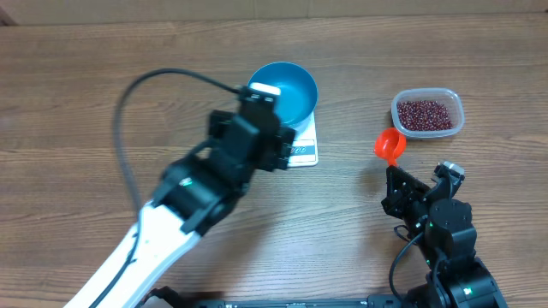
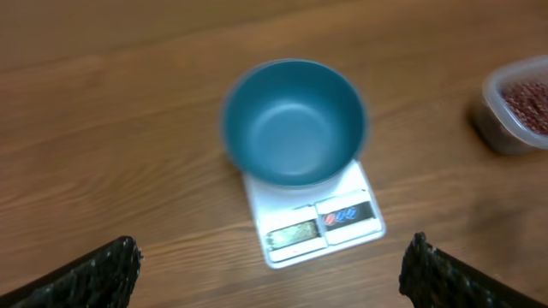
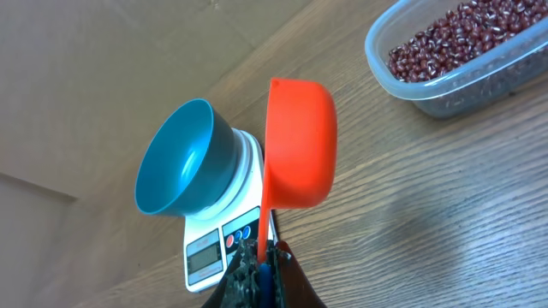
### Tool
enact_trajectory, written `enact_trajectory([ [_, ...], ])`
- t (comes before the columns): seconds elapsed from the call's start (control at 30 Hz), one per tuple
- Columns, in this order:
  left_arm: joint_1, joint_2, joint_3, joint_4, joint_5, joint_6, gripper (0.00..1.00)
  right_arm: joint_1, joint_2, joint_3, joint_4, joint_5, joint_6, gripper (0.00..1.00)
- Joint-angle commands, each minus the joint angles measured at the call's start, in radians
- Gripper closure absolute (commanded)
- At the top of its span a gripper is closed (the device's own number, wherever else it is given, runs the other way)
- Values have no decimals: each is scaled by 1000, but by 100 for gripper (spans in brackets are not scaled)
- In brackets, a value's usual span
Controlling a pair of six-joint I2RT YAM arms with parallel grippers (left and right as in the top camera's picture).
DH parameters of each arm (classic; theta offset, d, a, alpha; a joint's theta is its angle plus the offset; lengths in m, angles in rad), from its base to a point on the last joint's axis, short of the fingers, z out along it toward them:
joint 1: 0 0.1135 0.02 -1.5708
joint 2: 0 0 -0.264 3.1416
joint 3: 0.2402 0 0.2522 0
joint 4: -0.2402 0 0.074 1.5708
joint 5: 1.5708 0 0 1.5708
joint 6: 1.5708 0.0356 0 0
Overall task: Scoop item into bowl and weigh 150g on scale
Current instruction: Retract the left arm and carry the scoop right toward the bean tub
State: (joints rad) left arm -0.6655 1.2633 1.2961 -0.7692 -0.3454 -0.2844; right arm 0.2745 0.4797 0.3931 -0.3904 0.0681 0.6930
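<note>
The blue bowl [image 2: 295,120] stands empty on the white scale [image 2: 342,224], which lies mid-table [image 1: 305,151]. My left gripper [image 2: 274,257] hovers just in front of them, its black fingers [image 2: 94,274] spread wide with nothing between; from overhead the left arm [image 1: 248,137] covers the bowl's [image 1: 291,85] near-left side. The dark red beans [image 1: 425,112] fill a clear tub at the right [image 3: 462,38]. My right gripper [image 3: 265,252] is shut on the handle of an orange scoop [image 3: 300,145] [image 1: 390,145], held above the table between scale and tub; its cup looks empty.
The clear plastic tub [image 1: 455,125] sits at the far right of the wooden table [image 1: 77,111]. A black cable [image 1: 124,128] loops off the left arm over the table's left half. The right arm's base [image 1: 449,231] stands near the front edge.
</note>
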Motion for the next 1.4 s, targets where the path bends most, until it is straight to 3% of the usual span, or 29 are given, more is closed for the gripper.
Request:
enact_trajectory([
  [0.0,112,-123,18,-35,-30,0,0,-6,8,79,4,18,-81,96],
  [0.23,290,-254,18,-103,-47,0,0,-6,158,290,-153,56,-179,96],
  [0.4,299,-233,16,-161,-46,0,0,-6,323,525,-383,44,-178,96],
  [0.57,301,-223,18,-153,-45,35,0,-6,371,657,-526,-64,-178,96],
  [0.7,301,-223,39,-149,11,153,0,-6,345,660,-524,-191,-171,96],
  [0.87,301,-223,75,-134,32,215,0,-6,336,660,-496,-209,-171,96],
  [1.13,301,-218,114,-179,245,358,0,-6,366,660,-456,71,-223,96],
  [1.23,335,-201,115,-271,366,492,0,-6,428,660,-378,78,-315,96],
  [1.37,393,-174,115,-362,531,635,0,-6,484,660,-346,77,-332,96],
])
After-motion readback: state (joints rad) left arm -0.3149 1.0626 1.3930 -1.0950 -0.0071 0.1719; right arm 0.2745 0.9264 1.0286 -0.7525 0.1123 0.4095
